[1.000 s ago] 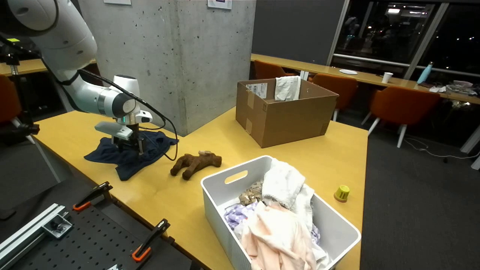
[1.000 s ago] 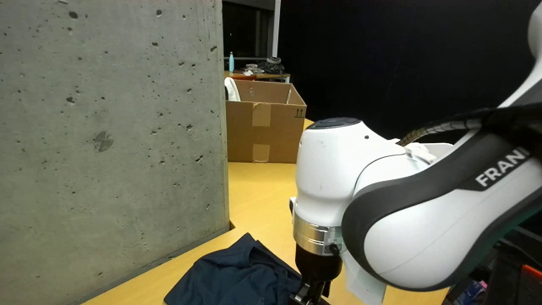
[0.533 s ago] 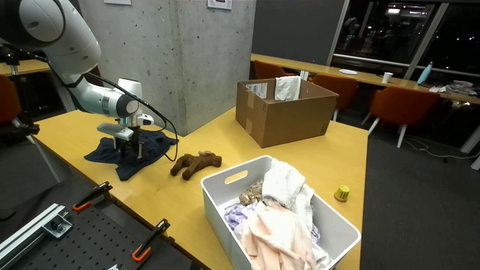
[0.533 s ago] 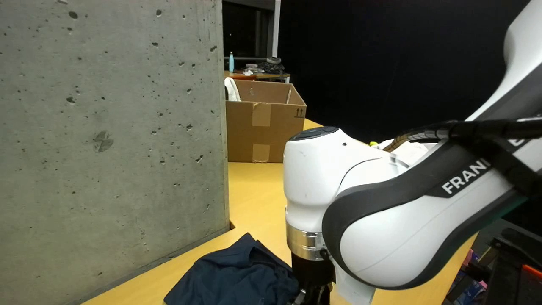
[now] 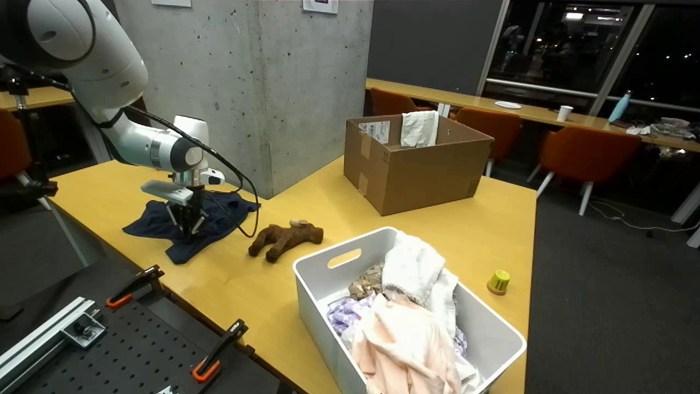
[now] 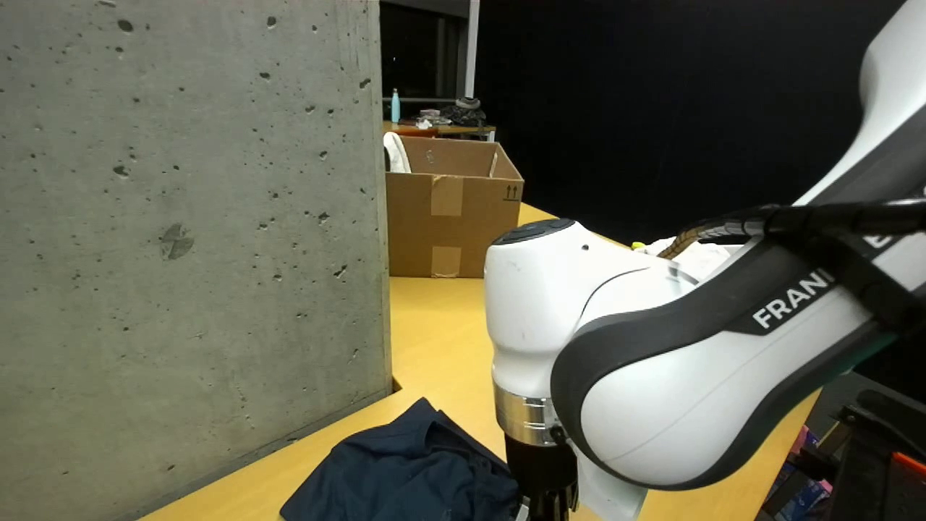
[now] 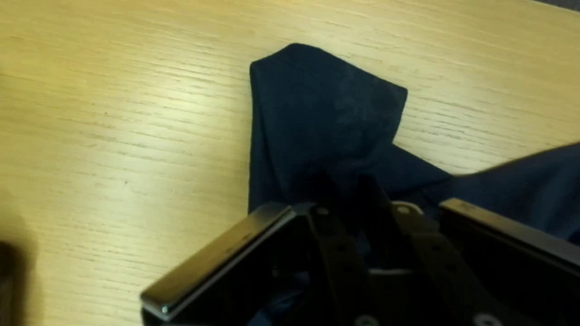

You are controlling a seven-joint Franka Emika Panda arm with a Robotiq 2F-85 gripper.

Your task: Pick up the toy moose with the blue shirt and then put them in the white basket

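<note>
Step 1 of 2, the grasp of the dark blue shirt [image 6: 412, 470], was judged to be in hand. The pincer [image 7: 343, 184] pointed down into the fabric and stood pressed together; it appeared to be pinching a fold, although the dark contact area in the wrist view did not show how much was caught. The shirt lay crumpled on the desk [image 5: 437, 235] and was a separate item from the toy moose [image 5: 287, 237].

The toy moose lay on its side on the desk, between the shirt and the white basket [image 5: 486, 331], near both and apparently touching neither. The basket held a heap of cloth [image 5: 407, 339]; neither task item was in it.

The next move was judged to call for a slow vertical lift to confirm the grip. Sufficient height was required for the limp trailing edges to pass over the toy moose and the basket rim without dragging. Step 2, by this reading, was a separate grasp of the toy moose.
</note>
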